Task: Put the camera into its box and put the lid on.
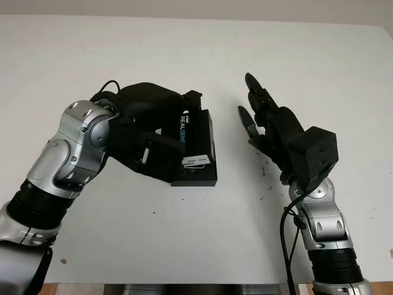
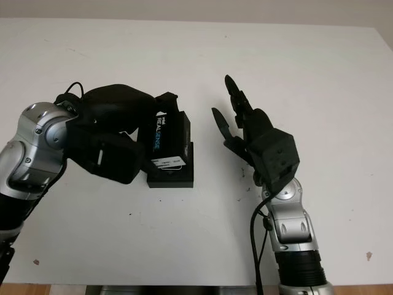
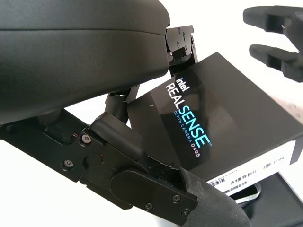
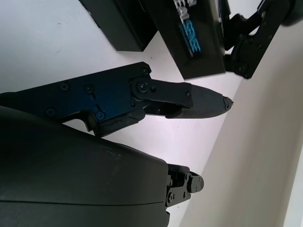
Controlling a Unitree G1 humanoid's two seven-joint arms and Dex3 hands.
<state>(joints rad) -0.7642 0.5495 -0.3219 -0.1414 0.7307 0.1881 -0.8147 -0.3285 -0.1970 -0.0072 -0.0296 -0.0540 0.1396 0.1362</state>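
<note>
We see the left hand (image 1: 153, 132) clamped on the lid (image 1: 195, 132), held tilted over the box (image 1: 199, 175). Right hand (image 1: 264, 120) open, just right of the box.

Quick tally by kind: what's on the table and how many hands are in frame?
Box lid, held tilted over the base by the left hand: 1
Box base, on the table: 1
Robot hands, the right hand open beside the box: 2
Total: 4
</note>
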